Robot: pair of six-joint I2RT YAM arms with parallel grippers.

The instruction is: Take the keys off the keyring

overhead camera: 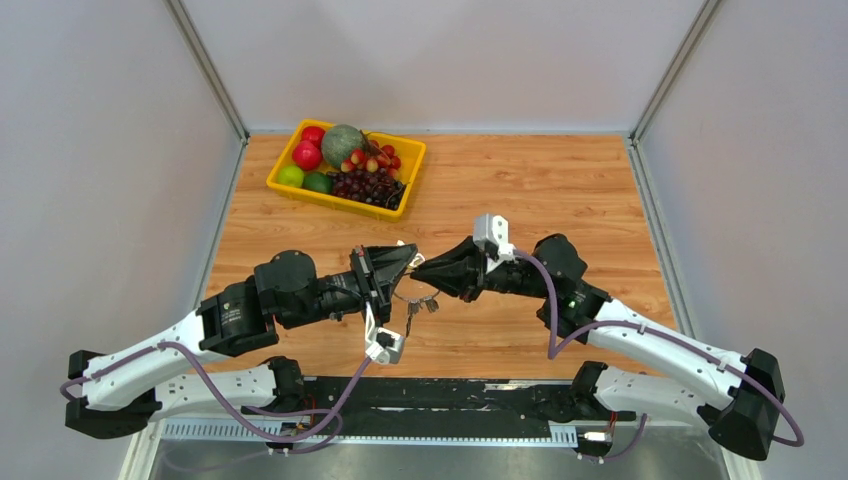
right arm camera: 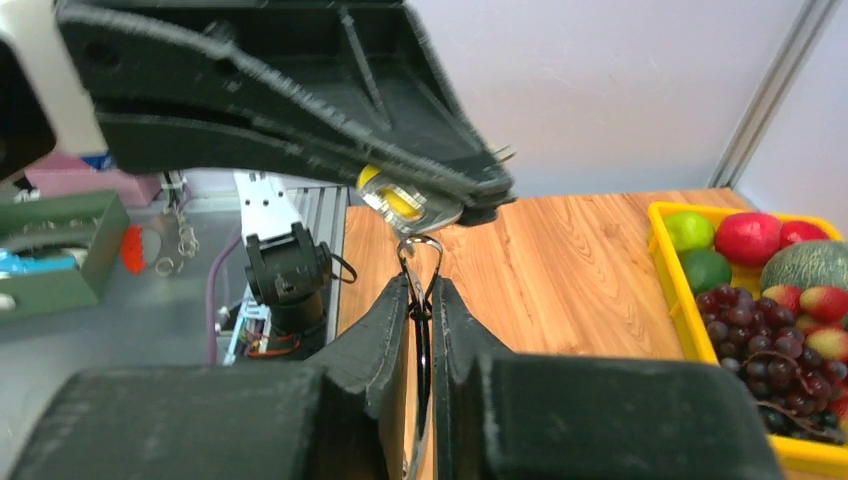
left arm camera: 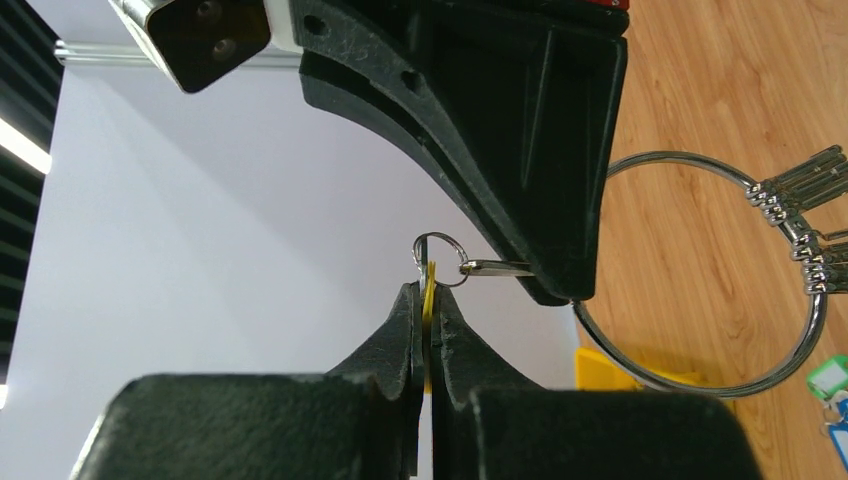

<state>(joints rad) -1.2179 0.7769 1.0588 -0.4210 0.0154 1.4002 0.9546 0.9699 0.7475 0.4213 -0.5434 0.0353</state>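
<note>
Fingers on our left gripper point(left arm camera: 430, 300) are clamped flat on a yellow key head point(left arm camera: 431, 285), w/ its small split ring point(left arm camera: 440, 234) poking out just above the tips. Everything hangs mid-air btwn the arms. Right gripper point(right arm camera: 421, 292): fingers nearly together, thin wire btwn them; we can't tell if they bite yet. The big keyring point(left arm camera: 680, 154) sits beyond it, other keys point(left arm camera: 800, 190) bunched on its far side. We judge it all light, stiff, slick metal. Pinch flat faces, not round wire, or it twists out.

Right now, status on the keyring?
Left gripper shut on yellow key. Right gripper shut on keyring. Other keys on it. Fruit tray well back.
</note>
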